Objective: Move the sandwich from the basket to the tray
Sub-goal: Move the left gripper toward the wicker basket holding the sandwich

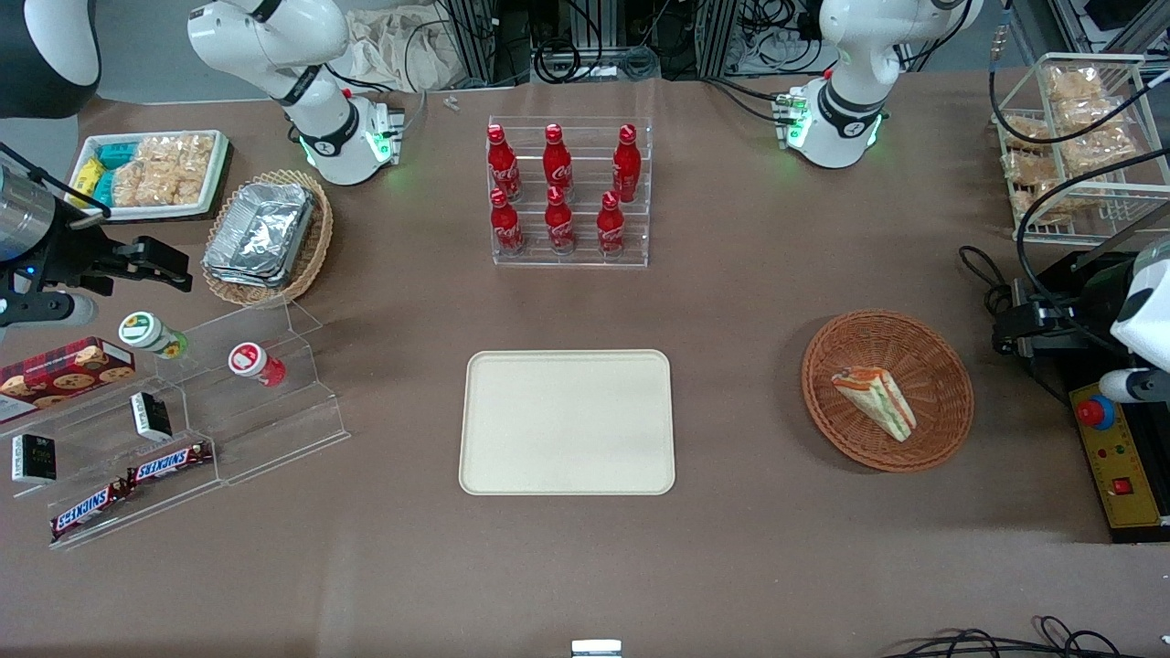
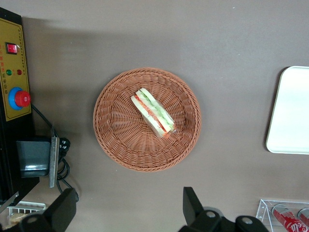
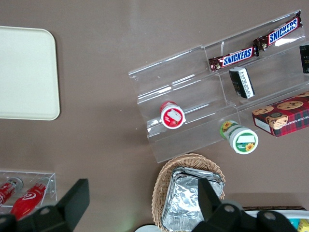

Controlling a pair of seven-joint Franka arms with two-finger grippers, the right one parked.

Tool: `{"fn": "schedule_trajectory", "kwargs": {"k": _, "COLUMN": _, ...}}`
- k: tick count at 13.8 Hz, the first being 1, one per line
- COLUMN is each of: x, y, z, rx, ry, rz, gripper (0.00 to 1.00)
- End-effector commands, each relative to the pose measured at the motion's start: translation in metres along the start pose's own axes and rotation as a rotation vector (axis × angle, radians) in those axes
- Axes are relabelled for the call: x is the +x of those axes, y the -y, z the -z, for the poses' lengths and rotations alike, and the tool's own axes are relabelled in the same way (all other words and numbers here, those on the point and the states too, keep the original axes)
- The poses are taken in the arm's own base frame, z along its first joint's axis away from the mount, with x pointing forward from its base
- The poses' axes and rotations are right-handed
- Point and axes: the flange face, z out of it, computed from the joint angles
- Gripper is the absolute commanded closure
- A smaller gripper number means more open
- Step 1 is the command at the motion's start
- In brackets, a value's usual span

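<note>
Front view: the wrapped sandwich (image 1: 876,399) is seen lying in the round wicker basket (image 1: 941,352), well apart from the bare cream tray (image 1: 567,422); left wrist view: the hand (image 2: 129,209), fingers spread and released, is held above the basket, presumably ready for descent.

A robotics lab: two arm bases (image 1: 836,123) bolted to a brown table (image 1: 731,302), cables (image 1: 585,46), an emergency-stop box (image 1: 1120,457), mock shop displays (image 1: 569,196).
</note>
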Motion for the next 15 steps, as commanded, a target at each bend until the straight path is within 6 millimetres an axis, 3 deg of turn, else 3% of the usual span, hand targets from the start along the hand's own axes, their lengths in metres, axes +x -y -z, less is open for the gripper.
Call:
{"fn": "schedule_trajectory", "kwargs": {"k": 1, "x": 0.002, "y": -0.001, "z": 0.006, "rx": -0.001, "ry": 0.001, "rz": 0.008, "gripper": 0.01}}
{"fn": "schedule_trajectory", "kwargs": {"k": 6, "x": 0.003, "y": -0.002, "z": -0.001, "rx": -0.006, "ry": 0.015, "rz": 0.013, "gripper": 0.01}}
{"fn": "schedule_trajectory", "kwargs": {"k": 9, "x": 0.0, "y": -0.005, "z": -0.021, "rx": 0.01, "ry": 0.059, "rz": 0.014, "gripper": 0.01}}
{"fn": "schedule_trajectory", "kwargs": {"k": 11, "x": 0.0, "y": -0.009, "z": -0.043, "rx": 0.011, "ry": 0.079, "rz": 0.018, "gripper": 0.01}}
{"fn": "schedule_trajectory", "kwargs": {"k": 15, "x": -0.011, "y": -0.014, "z": -0.093, "rx": 0.019, "ry": 0.003, "rz": 0.201, "gripper": 0.01}}
